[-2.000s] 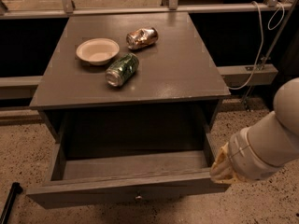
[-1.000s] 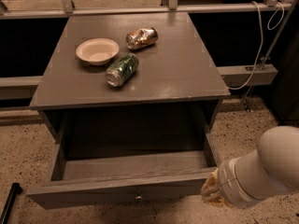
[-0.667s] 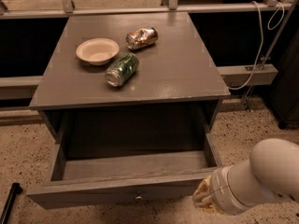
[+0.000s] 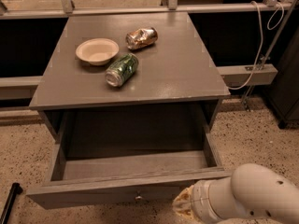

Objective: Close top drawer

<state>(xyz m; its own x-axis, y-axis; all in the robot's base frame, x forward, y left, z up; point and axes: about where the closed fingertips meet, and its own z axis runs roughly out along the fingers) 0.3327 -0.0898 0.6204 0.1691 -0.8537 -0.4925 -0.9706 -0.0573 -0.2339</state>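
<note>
Three things sit on the counter (image 4: 187, 73), well beyond and to the left of our end effector (image 4: 183, 206): a pale paper bowl (image 4: 96, 51), a green soda can (image 4: 121, 69) on its side and a crushed brown can (image 4: 141, 37). We see the top drawer (image 4: 93, 193) pulled far out, its front just left of and above the end effector and its knob (image 4: 138, 197) near it. The end effector is shut; we cannot tell whether it touches the front.
</note>
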